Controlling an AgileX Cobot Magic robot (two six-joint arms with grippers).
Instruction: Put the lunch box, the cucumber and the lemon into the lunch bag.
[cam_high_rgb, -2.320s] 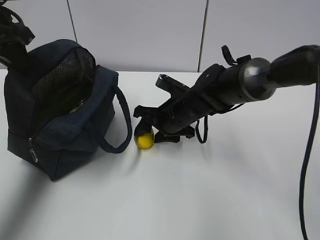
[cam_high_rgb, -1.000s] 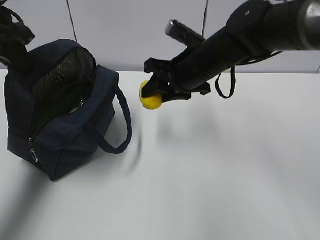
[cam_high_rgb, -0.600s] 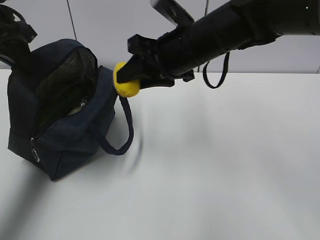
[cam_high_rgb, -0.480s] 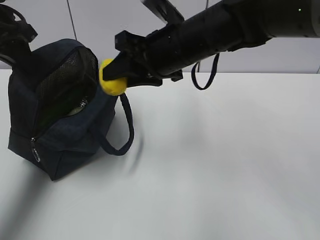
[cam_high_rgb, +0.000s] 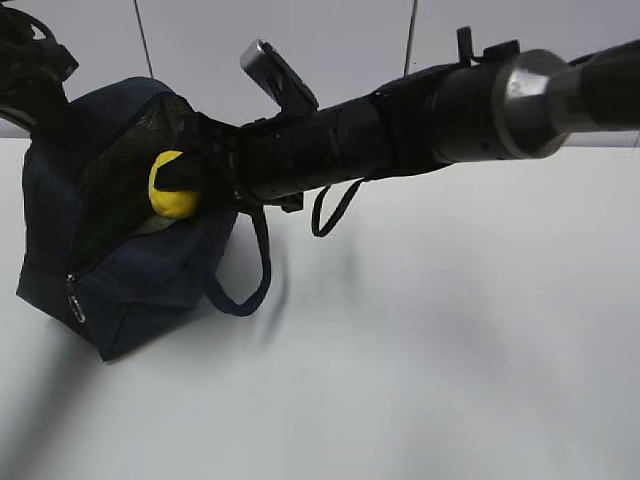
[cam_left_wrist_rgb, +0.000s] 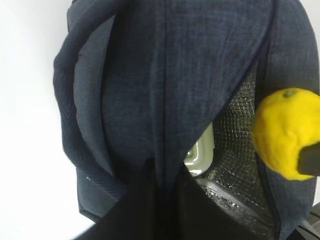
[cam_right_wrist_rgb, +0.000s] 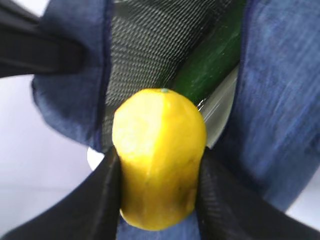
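The navy lunch bag (cam_high_rgb: 120, 275) stands open at the left of the table. My right gripper (cam_high_rgb: 190, 172) reaches across and is shut on the yellow lemon (cam_high_rgb: 172, 186), holding it in the bag's mouth. In the right wrist view the lemon (cam_right_wrist_rgb: 159, 150) sits between both fingers (cam_right_wrist_rgb: 107, 200), above the dark green cucumber (cam_right_wrist_rgb: 212, 57) and the clear lunch box (cam_right_wrist_rgb: 220, 112) inside the bag. My left gripper (cam_high_rgb: 38, 85) is shut on the bag's raised flap (cam_left_wrist_rgb: 165, 90). The lunch box's pale lid (cam_left_wrist_rgb: 200, 152) and the lemon (cam_left_wrist_rgb: 285, 132) show there too.
The bag's loop handle (cam_high_rgb: 250, 270) hangs out toward the table's middle under my right arm (cam_high_rgb: 420, 125). The white table (cam_high_rgb: 430, 350) runs right and forward of the bag. A grey wall stands behind.
My right gripper has lifted the lemon off the table and carried it up and left, from beside the handle into the bag's mouth. The bag and left gripper have stayed put.
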